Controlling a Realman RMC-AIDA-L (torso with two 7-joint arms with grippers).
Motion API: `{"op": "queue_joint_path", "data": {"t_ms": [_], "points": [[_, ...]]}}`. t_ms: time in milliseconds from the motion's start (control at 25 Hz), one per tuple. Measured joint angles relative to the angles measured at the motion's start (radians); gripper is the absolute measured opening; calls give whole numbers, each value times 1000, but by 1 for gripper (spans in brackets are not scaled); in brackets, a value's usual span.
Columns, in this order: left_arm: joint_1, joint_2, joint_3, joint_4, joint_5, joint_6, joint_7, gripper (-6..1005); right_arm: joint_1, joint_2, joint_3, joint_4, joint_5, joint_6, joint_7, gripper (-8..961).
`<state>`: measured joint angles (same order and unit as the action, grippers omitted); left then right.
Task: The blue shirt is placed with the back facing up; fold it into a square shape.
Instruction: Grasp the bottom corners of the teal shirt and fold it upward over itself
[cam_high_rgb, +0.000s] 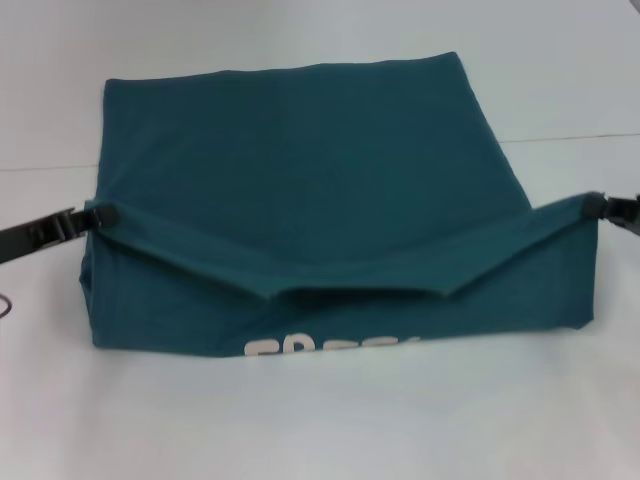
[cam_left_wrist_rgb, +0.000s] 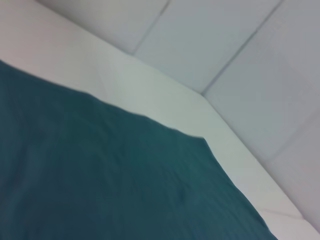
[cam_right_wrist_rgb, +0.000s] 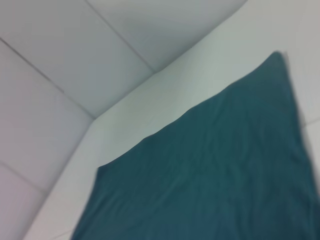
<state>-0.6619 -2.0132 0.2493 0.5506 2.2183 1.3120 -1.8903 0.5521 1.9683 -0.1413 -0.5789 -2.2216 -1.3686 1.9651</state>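
White surface (cam_high_rgb: 320, 430) all around, and one shirt (cam_high_rgb: 300, 150) lies on it, right in the middle. It is dark blue-green and very big next to the two grippers. The near part of the shirt is lifted up and hangs between them, sagging low in the middle. Under that hanging edge, some white letters (cam_high_rgb: 330, 346) peek out at the front.

One gripper, the left gripper (cam_high_rgb: 100, 213), has its fingers clamped on the left corner of the lifted edge. The other one, the right gripper (cam_high_rgb: 598, 205), has its fingers clamped on the right corner. Both wrist views show only blue cloth, the pale surface, and grey wall panels (cam_left_wrist_rgb: 240, 45) behind.
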Motion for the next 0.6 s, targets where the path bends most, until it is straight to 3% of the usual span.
{"op": "queue_joint_path", "data": {"t_ms": [160,600], "points": [[-38,-5,1,-46,-46,-117,41,26,73,0,-26,66,0,197,-73,76],[-127,-29,13,-89,-105,-315,120,26,191,31,-107,103,1,452,-138,83]]}}
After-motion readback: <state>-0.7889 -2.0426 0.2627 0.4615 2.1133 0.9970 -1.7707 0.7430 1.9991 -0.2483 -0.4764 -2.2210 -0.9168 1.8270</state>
